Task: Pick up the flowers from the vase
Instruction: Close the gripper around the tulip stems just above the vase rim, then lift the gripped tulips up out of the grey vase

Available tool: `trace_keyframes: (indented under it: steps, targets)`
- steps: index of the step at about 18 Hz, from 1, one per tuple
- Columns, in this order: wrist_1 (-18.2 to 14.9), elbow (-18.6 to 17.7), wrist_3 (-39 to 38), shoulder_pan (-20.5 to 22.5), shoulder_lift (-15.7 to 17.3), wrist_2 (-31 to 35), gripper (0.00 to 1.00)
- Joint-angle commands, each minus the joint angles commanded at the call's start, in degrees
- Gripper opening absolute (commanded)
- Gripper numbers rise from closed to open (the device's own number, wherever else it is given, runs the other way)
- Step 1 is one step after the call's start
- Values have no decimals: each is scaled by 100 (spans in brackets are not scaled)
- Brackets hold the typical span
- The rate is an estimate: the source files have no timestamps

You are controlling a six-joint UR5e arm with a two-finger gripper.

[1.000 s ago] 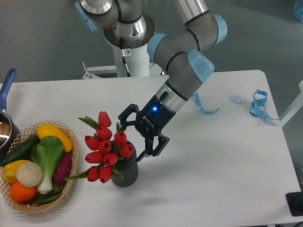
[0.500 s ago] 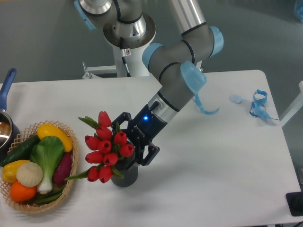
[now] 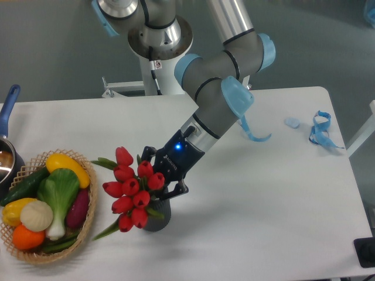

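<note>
- Flowers (image 3: pixel 133 190), a bunch of red tulip buds with green leaves, stand in the vase (image 3: pixel 157 216) near the front of your white table (image 3: pixel 263 205), leaning out to the left.
- Your pincer (image 3: pixel 159 182) sits low behind the bunch, just above the vase mouth, its dark fingers closed in around the stems; the buds hide the contact, so a firm grasp cannot be confirmed.
- Vase: short, dark and ribbed, upright on the table, mostly hidden by the blooms.
- Left of the vase, a woven basket (image 3: pixel 85 225) holds mixed vegetables.
- Far right, blue ribbon (image 3: pixel 321 131) lies on the table.
</note>
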Motion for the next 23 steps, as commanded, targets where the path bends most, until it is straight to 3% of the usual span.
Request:
trace_keyframes:
  steps: [3, 12, 20, 23]
  targets:
    - [-9, -9, -105, 44, 79, 0, 31]
    - [-35, 35, -975, 97, 782, -324, 31]
    - [-18, 536, -1872, 246, 1055, -606, 31]
    - [-18, 746, -2144, 500, 1125, -676, 31]
